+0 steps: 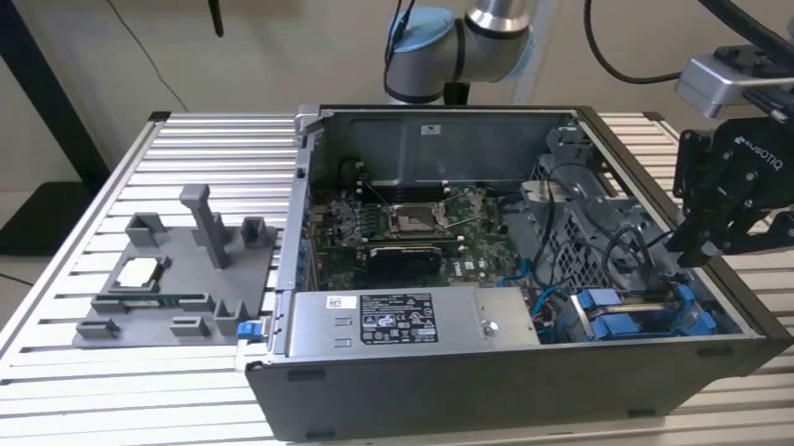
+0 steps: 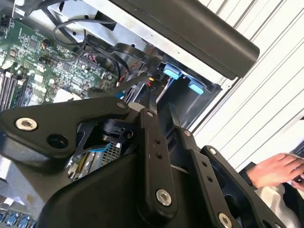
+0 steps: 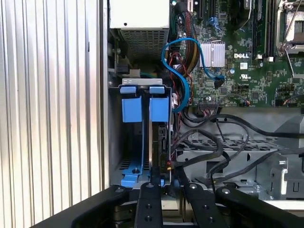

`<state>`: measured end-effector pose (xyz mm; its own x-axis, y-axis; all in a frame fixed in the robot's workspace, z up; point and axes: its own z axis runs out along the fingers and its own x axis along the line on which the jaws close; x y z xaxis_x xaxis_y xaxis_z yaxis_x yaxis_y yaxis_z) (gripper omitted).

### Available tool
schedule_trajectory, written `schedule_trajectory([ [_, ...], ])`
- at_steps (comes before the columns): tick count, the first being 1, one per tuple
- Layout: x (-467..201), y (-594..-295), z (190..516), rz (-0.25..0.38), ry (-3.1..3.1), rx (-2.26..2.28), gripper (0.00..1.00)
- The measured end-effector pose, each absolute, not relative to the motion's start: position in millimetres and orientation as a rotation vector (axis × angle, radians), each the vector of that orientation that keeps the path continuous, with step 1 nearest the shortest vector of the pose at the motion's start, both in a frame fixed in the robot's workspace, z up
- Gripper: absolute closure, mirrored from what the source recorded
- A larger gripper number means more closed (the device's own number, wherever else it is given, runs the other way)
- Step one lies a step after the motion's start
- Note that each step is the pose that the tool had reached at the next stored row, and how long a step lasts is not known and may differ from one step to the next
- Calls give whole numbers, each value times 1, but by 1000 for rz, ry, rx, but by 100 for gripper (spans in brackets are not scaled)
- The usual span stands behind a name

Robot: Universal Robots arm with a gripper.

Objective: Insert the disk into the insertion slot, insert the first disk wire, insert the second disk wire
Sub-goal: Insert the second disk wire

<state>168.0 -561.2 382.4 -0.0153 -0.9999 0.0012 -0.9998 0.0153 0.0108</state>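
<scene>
The insertion slot (image 3: 124, 142), a dark metal bay with blue rails, sits at the case's corner; it also shows low on the exterior view's right (image 1: 635, 316). The disk (image 3: 160, 140) stands edge-on inside it under a blue tab, beside an empty half of the bay. My black gripper (image 3: 168, 186) hangs just above the disk's end and is partly open near a disk wire (image 3: 169, 167), a black cable with red and yellow strands at its plug. In the exterior view the gripper (image 1: 697, 249) hovers over the case's right wall. The second wrist view shows that plug (image 2: 152, 79) just beyond the fingertips (image 2: 151, 114).
The open computer case (image 1: 496, 390) lies on a slatted metal table (image 1: 199, 149). A grey power supply box (image 1: 410, 321) sits beside the bay, with loose black cables (image 3: 223, 142) and the green board (image 1: 397, 223) nearby. A grey fixture (image 1: 174, 279) stands left. A person's hand (image 2: 275, 168) rests nearby.
</scene>
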Motion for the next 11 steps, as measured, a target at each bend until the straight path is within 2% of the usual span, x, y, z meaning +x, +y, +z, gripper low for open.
schedule_trajectory([
  [11, 177, -561, 382, -11, -2232, 2199, 74],
])
